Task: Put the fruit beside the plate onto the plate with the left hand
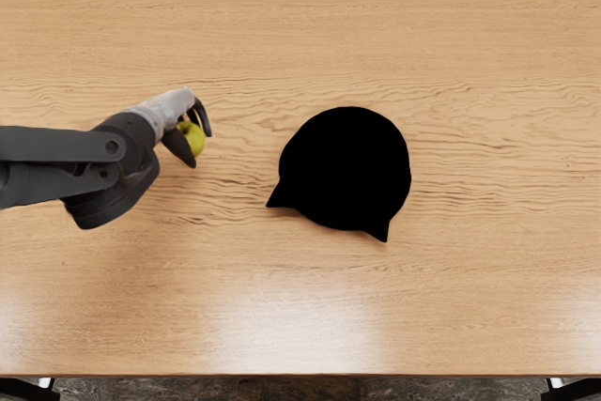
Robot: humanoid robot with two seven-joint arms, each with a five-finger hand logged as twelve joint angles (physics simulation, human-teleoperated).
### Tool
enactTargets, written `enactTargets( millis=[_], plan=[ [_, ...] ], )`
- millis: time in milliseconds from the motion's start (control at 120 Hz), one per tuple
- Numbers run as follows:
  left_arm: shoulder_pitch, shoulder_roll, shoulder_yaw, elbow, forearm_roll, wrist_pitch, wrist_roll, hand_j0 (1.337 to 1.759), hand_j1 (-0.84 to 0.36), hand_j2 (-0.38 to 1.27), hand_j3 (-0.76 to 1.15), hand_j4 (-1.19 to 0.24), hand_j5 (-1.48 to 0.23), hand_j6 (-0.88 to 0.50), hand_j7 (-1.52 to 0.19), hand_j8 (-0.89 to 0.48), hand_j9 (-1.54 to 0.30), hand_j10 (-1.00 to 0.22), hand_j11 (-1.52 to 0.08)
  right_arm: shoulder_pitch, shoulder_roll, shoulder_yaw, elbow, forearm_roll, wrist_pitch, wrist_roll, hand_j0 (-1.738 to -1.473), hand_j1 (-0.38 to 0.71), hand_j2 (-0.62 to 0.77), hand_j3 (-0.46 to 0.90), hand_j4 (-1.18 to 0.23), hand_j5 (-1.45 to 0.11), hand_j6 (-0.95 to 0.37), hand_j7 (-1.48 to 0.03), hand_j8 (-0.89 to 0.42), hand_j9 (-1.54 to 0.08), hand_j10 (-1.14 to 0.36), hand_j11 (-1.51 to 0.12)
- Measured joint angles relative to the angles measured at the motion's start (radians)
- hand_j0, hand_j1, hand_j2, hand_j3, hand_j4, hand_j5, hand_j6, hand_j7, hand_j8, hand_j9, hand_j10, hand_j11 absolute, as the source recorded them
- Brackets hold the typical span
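Observation:
A small yellow-green fruit (194, 134) sits inside the fingers of my left hand (188, 129), which is shut on it at the left of the table. The arm comes in from the left edge, dark grey with a pale wrist. Whether the fruit rests on the wood or is held just above it cannot be told. A black plate (346, 169) with an irregular, pointed outline lies at the table's middle, roughly a hand's width to the right of the fruit. Nothing lies on the plate. My right arm does not show.
The light wooden table (300, 307) fills the view, its far edge against a brown wall and its near edge at the bottom. Only the plate, the fruit and my left arm are on or over it.

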Motion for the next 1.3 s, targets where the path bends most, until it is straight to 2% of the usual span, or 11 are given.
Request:
enactTargets(
  millis=[42, 92, 150, 267, 358, 508, 675, 808, 975, 1025, 1300],
  plan=[
    [-0.007, -0.028, -0.014, 0.011, -0.009, -0.001, 0.0, 1.651, -0.23, 0.18, 0.0, -0.74, -0.97, -0.49, -0.99, -0.44, -1.01, -0.66, -0.99, 0.0, 0.0, 0.0, 0.0, 0.0, 0.0, 0.0, -1.658, -0.31, -0.01, 0.0, -0.04, -0.05, -0.04, -0.05, -0.04, -0.05, -0.04, -0.05],
    [-0.027, -0.064, -0.031, 0.02, -0.021, -0.001, 0.0, 1.652, -0.26, 0.27, 0.0, -0.74, -0.97, -0.49, -0.99, -0.44, -1.01, -0.66, -0.99, 0.0, 0.0, 0.0, 0.0, 0.0, 0.0, 0.0, -1.658, -0.31, -0.01, 0.0, -0.04, -0.05, -0.04, -0.05, -0.04, -0.05, -0.04, -0.05],
    [-0.045, -0.092, -0.052, 0.026, -0.039, -0.001, 0.0, 1.652, -0.24, 0.19, 0.0, -0.73, -0.98, -0.48, -0.99, -0.44, -1.01, -0.65, -0.99, 0.0, 0.0, 0.0, 0.0, 0.0, 0.0, 0.0, -1.658, -0.31, -0.01, 0.0, -0.04, -0.05, -0.04, -0.05, -0.04, -0.05, -0.04, -0.05],
    [-0.077, -0.147, -0.075, 0.029, -0.067, 0.0, 0.0, 1.652, -0.31, 0.34, 0.0, -0.73, -0.99, -0.44, -1.0, -0.41, -1.0, -0.62, -0.99, 0.0, 0.0, 0.0, 0.0, 0.0, 0.0, 0.0, -1.658, -0.31, -0.01, 0.0, -0.04, -0.05, -0.04, -0.05, -0.04, -0.05, -0.04, -0.05],
    [-0.094, -0.202, -0.082, 0.028, -0.084, 0.004, -0.001, 1.652, -0.35, 0.38, 0.0, -0.71, -1.01, -0.41, -1.01, -0.39, -1.0, -0.61, -0.99, 0.0, 0.0, 0.0, 0.0, 0.0, 0.0, 0.0, -1.658, -0.31, -0.01, 0.0, -0.04, -0.05, -0.04, -0.05, -0.04, -0.05, -0.04, -0.05],
    [-0.103, -0.29, -0.085, 0.036, -0.114, 0.017, -0.001, 1.652, -0.33, 0.34, 0.0, -0.72, -1.01, -0.42, -1.01, -0.4, -1.0, -0.61, -0.99, 0.0, 0.0, 0.0, 0.0, 0.0, 0.0, 0.0, -1.658, -0.31, -0.01, 0.0, -0.04, -0.05, -0.04, -0.05, -0.04, -0.05, -0.04, -0.05],
    [-0.089, -0.421, -0.084, 0.12, -0.131, 0.019, -0.001, 1.652, -0.31, 0.34, 0.0, -0.71, -1.03, -0.43, -1.01, -0.4, -1.0, -0.63, -1.0, 0.0, 0.0, 0.0, 0.0, 0.0, 0.0, 0.0, -1.658, -0.31, -0.01, 0.0, -0.04, -0.05, -0.04, -0.05, -0.04, -0.05, -0.04, -0.05],
    [-0.08, -0.432, -0.08, 0.192, -0.132, 0.014, -0.001, 1.653, -0.31, 0.32, 0.0, -0.71, -1.02, -0.43, -1.01, -0.41, -1.0, -0.62, -0.99, 0.0, 0.0, 0.0, 0.0, 0.0, 0.0, 0.0, -1.658, -0.31, -0.01, 0.0, -0.04, -0.05, -0.04, -0.05, -0.04, -0.05, -0.04, -0.05],
    [-0.053, -0.439, -0.078, 0.231, -0.128, 0.013, 0.0, 1.654, -0.25, 0.24, 0.0, -0.68, -0.92, -0.51, -0.92, -0.48, -0.92, -0.67, -0.92, 0.0, 0.0, 0.0, 0.0, 0.0, 0.0, 0.0, -1.658, -0.31, -0.01, 0.0, -0.04, -0.05, -0.04, -0.05, -0.04, -0.05, -0.04, -0.05],
    [-0.04, -0.443, -0.079, 0.242, -0.127, 0.013, 0.0, 1.655, -0.25, 0.26, 0.0, -0.64, -0.86, -0.54, -0.86, -0.5, -0.87, -0.64, -0.86, 0.0, 0.0, 0.0, 0.0, 0.0, 0.0, 0.0, -1.658, -0.31, -0.01, 0.0, -0.04, -0.05, -0.04, -0.05, -0.04, -0.05, -0.04, -0.05],
    [-0.018, -0.482, -0.084, 0.301, -0.125, 0.012, 0.0, 1.657, -0.15, 0.17, 0.0, -0.46, -0.61, -0.44, -0.61, -0.42, -0.61, -0.46, -0.61, 0.0, 0.0, 0.0, 0.0, 0.0, 0.0, 0.0, -1.658, -0.31, -0.01, 0.0, -0.04, -0.05, -0.04, -0.05, -0.04, -0.05, -0.04, -0.05]
  ],
)
